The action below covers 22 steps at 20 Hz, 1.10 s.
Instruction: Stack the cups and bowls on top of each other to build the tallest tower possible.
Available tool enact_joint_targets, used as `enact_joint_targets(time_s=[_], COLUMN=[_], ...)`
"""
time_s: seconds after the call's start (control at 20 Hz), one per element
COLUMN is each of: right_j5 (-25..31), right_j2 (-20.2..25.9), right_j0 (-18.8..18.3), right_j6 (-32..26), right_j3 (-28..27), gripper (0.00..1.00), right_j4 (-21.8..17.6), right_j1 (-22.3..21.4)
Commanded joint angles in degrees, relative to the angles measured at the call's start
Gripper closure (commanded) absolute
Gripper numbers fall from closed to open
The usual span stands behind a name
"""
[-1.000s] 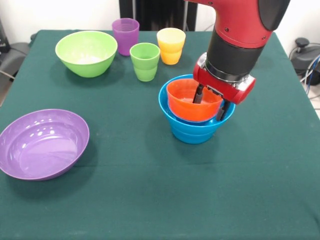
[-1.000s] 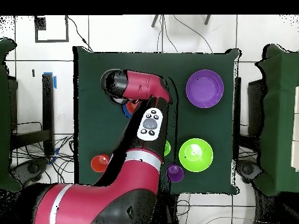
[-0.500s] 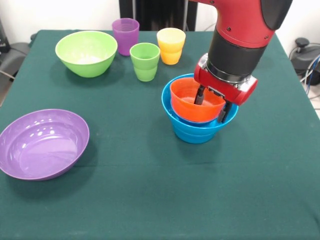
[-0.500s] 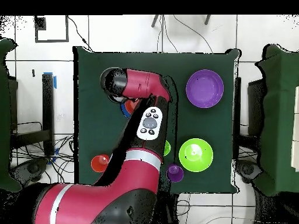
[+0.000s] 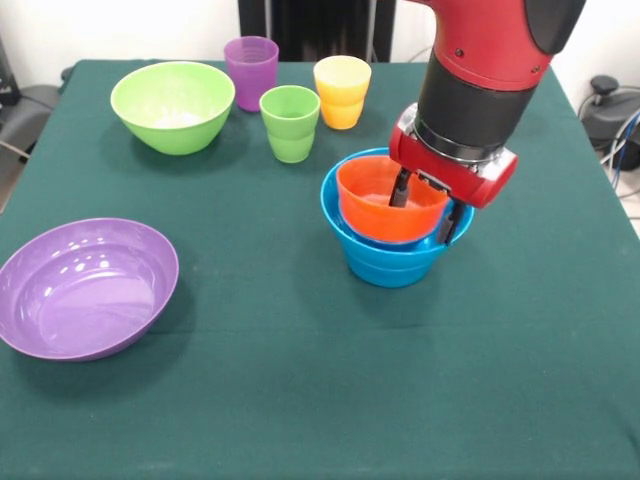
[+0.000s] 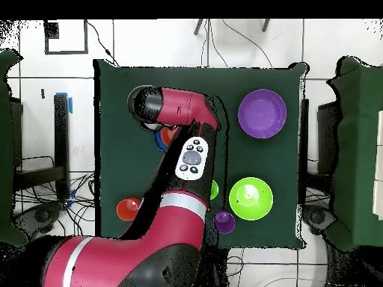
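The green surface (image 5: 300, 400) carries everything. The red and black arm (image 5: 480, 80) comes down from the far right, its wrist tilted toward the near left over the stack. The large purple bowl (image 5: 85, 288) lies near left; the lime green bowl (image 5: 172, 105) sits far left. Right of centre, the light blue bowl (image 5: 385, 255) holds the small orange bowl (image 5: 388, 200). The claw (image 5: 424, 207) is open astride that orange bowl's right rim, one finger inside and one outside. Purple cup (image 5: 251, 72), green cup (image 5: 290, 122) and yellow cup (image 5: 342, 91) stand far behind.
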Motion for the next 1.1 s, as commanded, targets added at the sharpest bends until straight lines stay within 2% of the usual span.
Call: enact_joint_targets(time_s=[0.05, 0.5, 1.1], right_j5=[2.0, 6.9, 11.9], right_j2=[7.7, 7.2, 7.1], right_j0=[-1.2, -1.2, -2.5], right_j6=[-3.0, -3.7, -5.3], right_j3=[2.6, 5.9, 4.7], gripper=[0.0, 0.0, 0.0], right_j4=[-1.5, -1.6, -2.8], right_j1=[-3.3, -9.0, -11.1])
